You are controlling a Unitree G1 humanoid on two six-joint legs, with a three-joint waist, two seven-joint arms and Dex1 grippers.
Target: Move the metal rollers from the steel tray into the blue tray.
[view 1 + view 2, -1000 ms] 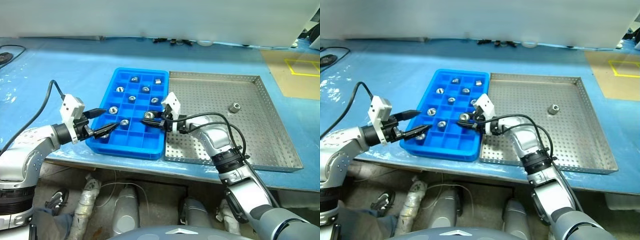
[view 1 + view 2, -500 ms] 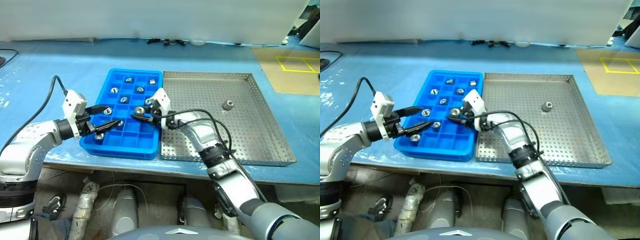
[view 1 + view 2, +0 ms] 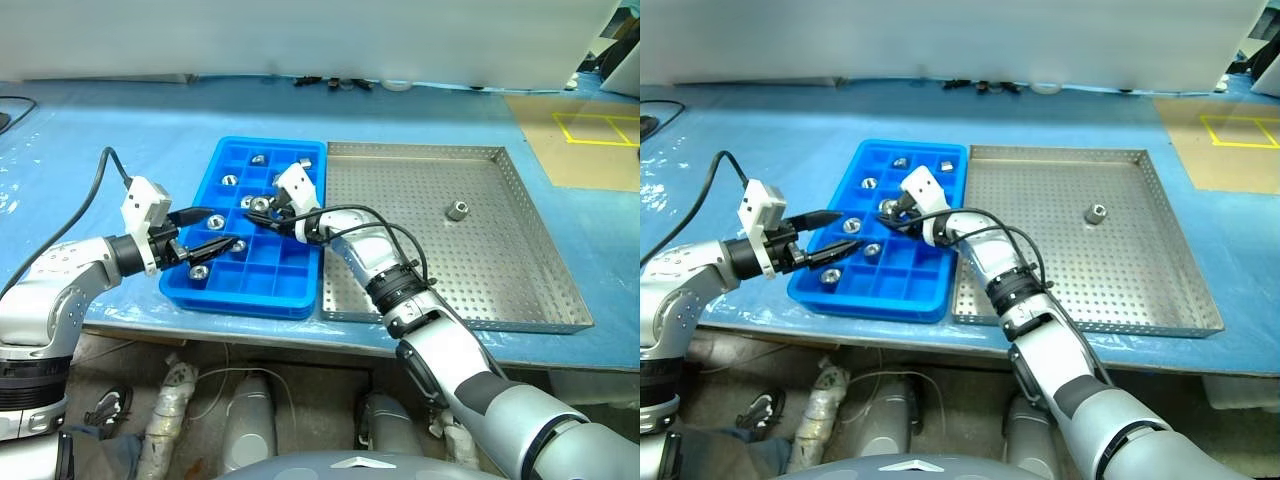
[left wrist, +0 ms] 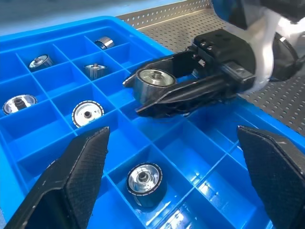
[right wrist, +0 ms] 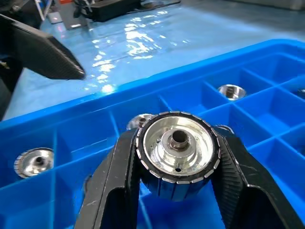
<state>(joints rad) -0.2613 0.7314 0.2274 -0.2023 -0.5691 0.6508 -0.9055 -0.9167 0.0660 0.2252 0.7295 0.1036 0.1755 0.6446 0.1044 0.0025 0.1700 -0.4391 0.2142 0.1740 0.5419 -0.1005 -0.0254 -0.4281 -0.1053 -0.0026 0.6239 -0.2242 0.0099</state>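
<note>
We judge the job to be nearly finished. The blue tray [image 3: 262,290] already holds a good number of metal rollers [image 4: 143,180], each sitting in its own square compartment: several in the far rows, a few toward the middle, and one in a near compartment by our left claw [image 3: 218,232]. Some compartments in the near rows are still vacant.

Our right claw [image 3: 260,211] is clenched on one more roller [image 5: 177,150], gripped by its ribbed rim between the two black fingers [image 5: 110,187]. It hangs above the middle of the blue tray, clear of the dividers, so this piece is carried over but not yet set down. In the right wrist view an empty cell seems to lie just below it, though we cannot tell which cell it is aimed at.

Our left claw is released, fingers spread wide, holding nothing, and hovers over the near left part of the blue tray.

The steel tray [image 3: 536,317] sits just beside the blue one on the counter [image 3: 90,140], rims touching or nearly so. One last roller [image 3: 458,210] remains in it, toward the far right of its perforated floor, well apart from both claws.

What is left, as we read it: drop the held roller into a free compartment, then fetch the lone one from the steel tray.
</note>
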